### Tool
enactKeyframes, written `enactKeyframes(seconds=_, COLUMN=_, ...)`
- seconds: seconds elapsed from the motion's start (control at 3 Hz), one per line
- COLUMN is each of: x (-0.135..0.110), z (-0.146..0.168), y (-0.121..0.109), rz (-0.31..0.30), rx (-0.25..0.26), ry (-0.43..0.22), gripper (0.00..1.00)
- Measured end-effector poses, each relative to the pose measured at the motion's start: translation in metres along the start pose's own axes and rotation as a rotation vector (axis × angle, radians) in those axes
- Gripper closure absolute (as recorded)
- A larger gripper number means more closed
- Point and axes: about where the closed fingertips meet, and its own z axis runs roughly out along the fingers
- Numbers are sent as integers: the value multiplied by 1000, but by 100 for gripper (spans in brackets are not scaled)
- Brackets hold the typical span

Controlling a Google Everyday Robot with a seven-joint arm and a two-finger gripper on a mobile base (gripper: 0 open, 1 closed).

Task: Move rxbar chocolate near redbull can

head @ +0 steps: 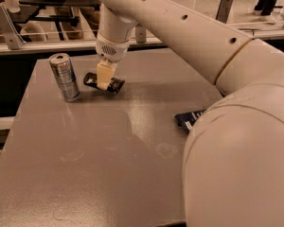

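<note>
The carrying part of the task looks nearly done. The gripper (102,84) hangs low over the far part of the worktop (99,169), its 2 fingers (104,73) pinched together across the middle of the rxbar chocolate (116,84), so the bar is in its grasp directly beneath it. The redbull can (65,77) stands upright just beside the gripper, towards the worktop's left edge as the camera sees it, with only a narrow strip of bare surface between the can and the bar's nearest end. By my judgement the bar already counts as near the can. What is left is to set it flat, let go and lift away without knocking the can.

The bar is a small, flat black wrapper with a faint shine. Both ends stick out from under the fingers, and it sits slightly tilted. I cannot tell whether it touches the surface. Well away from the gripper on its other side, nearer the camera, lies a dark-blue bar (188,120), partly hidden by the arm.
</note>
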Motion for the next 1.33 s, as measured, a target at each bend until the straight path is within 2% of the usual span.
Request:
enactKeyframes(seconds=0.33, x=-3, z=5, y=9, rz=-36, rx=-28, ry=-1, gripper=84)
enactKeyframes(seconds=1.33, x=-5, z=12, y=9, rz=-39, rx=-32, ry=-1, gripper=13)
